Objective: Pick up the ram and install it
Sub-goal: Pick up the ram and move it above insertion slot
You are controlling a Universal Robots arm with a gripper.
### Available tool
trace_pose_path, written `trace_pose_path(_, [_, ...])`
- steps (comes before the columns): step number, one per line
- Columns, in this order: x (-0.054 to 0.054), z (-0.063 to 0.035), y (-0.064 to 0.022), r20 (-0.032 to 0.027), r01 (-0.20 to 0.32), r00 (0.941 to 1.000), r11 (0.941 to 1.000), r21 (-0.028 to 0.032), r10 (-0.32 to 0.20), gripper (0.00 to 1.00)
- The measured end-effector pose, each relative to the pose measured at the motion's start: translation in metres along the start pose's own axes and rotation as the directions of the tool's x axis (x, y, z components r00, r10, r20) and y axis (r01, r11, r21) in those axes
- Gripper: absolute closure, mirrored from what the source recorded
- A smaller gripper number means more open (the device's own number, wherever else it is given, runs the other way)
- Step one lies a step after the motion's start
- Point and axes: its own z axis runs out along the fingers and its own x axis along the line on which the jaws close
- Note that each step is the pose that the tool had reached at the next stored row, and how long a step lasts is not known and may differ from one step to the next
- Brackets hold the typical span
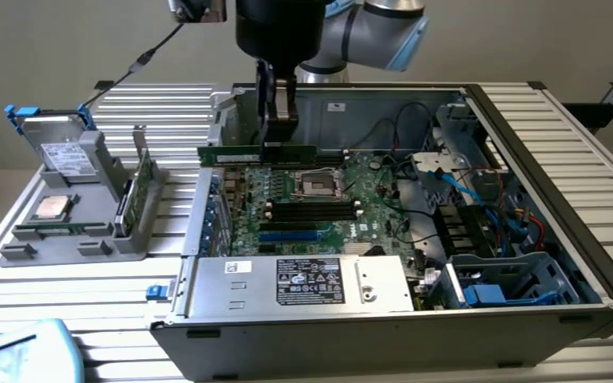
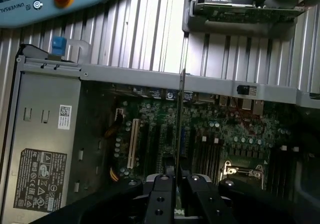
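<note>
Now we are watching the gripper [image 1: 277, 142] hanging over the motherboard [image 1: 306, 219] inside the open computer case [image 1: 562, 239], its fingers pinching shut on the ram [image 1: 256, 154]. We are seeing the green stick held level, long edge down, above the motherboard's rear edge. From the wrist we are looking along the ram [image 2: 179, 119] edge-on, with the fingers [image 2: 161, 194] clamping it over the motherboard [image 2: 210, 129]. We are spotting a silver power supply [image 1: 306, 283] just beside the motherboard.

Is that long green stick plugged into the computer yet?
Out: the tool holds the ram level above the motherboard, not in any slot.
</note>
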Motion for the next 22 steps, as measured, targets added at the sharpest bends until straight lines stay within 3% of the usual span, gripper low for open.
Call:
trace_pose_path(4, [0.002, 0.0003, -0.0183, 0.0004, 0.0, 1.0, 1.0, 0.0, 0.0, 0.86])
trace_pose_path(13, [0.003, 0.0122, -0.0602, 0.0006, 0.0, 1.0, 1.0, -0.0001, 0.0, 0.86])
trace_pose_path(22, [0.002, 0.0269, -0.0746, 0.0051, -0.024, 0.9997, 0.9997, -0.0021, 0.024, 0.86])
